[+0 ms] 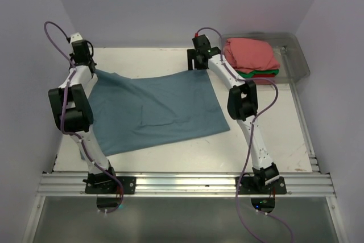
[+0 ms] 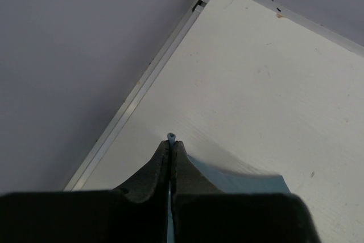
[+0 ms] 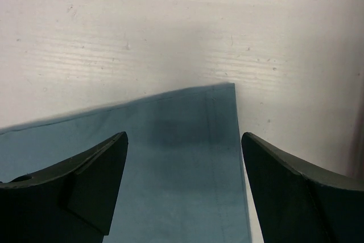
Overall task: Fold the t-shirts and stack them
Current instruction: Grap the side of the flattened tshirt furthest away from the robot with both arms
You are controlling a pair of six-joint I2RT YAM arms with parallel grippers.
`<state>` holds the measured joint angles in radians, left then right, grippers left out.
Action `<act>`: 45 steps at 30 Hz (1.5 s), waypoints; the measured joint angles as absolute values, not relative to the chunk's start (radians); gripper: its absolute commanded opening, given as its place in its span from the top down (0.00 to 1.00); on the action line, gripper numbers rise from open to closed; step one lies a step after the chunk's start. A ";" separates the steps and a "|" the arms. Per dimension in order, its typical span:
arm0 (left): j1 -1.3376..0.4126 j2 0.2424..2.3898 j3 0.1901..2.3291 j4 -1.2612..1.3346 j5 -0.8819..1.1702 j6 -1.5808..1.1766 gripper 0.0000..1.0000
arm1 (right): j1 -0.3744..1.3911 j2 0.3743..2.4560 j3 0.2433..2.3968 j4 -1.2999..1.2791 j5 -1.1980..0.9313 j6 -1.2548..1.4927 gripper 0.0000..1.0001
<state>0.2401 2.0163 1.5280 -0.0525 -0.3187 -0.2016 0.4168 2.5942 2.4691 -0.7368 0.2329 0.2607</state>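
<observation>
Your left fingers (image 2: pixel 161 166) pinch the far-left corner of the slate-blue t-shirt (image 1: pixel 153 109), spread on the surface (image 1: pixel 273 135); your right fingers (image 3: pixel 85 186) hang wide apart over its far-right corner.

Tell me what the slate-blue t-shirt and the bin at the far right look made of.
Slate-blue t-shirt: soft matte cloth, probably cotton knit; it wrinkles and shows a stitched hem. Bin: clear glossy plastic, apparently; the folded shirts show through its walls.
</observation>
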 measured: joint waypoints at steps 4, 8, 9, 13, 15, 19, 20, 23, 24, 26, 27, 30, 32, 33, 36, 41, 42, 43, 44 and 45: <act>0.251 2.006 1.520 -0.043 -0.325 -0.202 1.00 | 0.416 2.624 2.482 -0.725 0.236 0.258 0.16; 0.263 1.989 1.494 -0.028 -0.337 -0.205 1.00 | 0.409 2.646 2.487 -0.717 0.244 0.251 0.16; 0.267 1.987 1.489 -0.025 -0.339 -0.208 1.00 | 0.405 2.652 2.489 -0.714 0.245 0.249 0.17; 0.275 1.987 1.483 -0.019 -0.338 -0.210 1.00 | 0.388 2.674 2.494 -0.687 0.244 0.242 0.19; 0.276 1.987 1.480 -0.017 -0.337 -0.215 1.00 | 0.379 2.680 2.500 -0.662 0.242 0.242 0.20; 0.276 1.987 1.479 -0.017 -0.333 -0.218 1.00 | 0.363 2.698 2.518 -0.617 0.227 0.249 0.22; 0.276 1.987 1.479 -0.017 -0.331 -0.219 1.00 | 0.358 2.701 2.518 -0.606 0.212 0.253 0.23; 0.276 1.987 1.479 -0.017 -0.323 -0.223 1.00 | 0.348 2.711 2.519 -0.563 0.178 0.278 0.28; 0.276 1.987 1.479 -0.017 -0.321 -0.224 1.00 | 0.346 2.712 2.519 -0.551 0.161 0.285 0.30; 0.276 1.987 1.479 -0.017 -0.317 -0.225 1.00 | 0.341 2.715 2.519 -0.535 0.137 0.301 0.35; 0.276 1.987 1.479 -0.018 -0.316 -0.225 1.00 | 0.340 2.717 2.520 -0.527 0.130 0.309 0.36; 0.276 1.987 1.479 -0.018 -0.311 -0.225 1.00 | 0.339 2.722 2.521 -0.506 0.108 0.332 0.45; 0.276 1.987 1.479 -0.018 -0.309 -0.226 1.00 | 0.339 2.724 2.521 -0.499 0.100 0.344 0.53; 0.276 1.987 1.479 -0.018 -0.308 -0.226 1.00 | 0.339 2.724 2.521 -0.500 0.093 0.349 0.55; 0.276 1.987 1.479 -0.018 -0.306 -0.226 1.00 | 0.339 2.724 2.514 -0.496 0.083 0.360 0.66; 0.276 1.987 1.481 -0.023 -0.299 -0.227 1.00 | 0.339 2.721 2.495 -0.482 0.083 0.372 0.92; 0.276 1.988 1.485 -0.025 -0.297 -0.228 1.00 | 0.339 2.719 2.490 -0.480 0.083 0.377 0.96; 0.276 1.988 1.487 -0.026 -0.293 -0.229 1.00 | 0.339 2.712 2.479 -0.475 0.084 0.379 1.00; 0.276 1.990 1.493 -0.027 -0.290 -0.231 1.00 | 0.339 2.707 2.468 -0.471 0.086 0.381 1.00; 0.276 1.994 1.501 -0.031 -0.283 -0.234 1.00 | 0.339 2.702 2.458 -0.469 0.087 0.382 1.00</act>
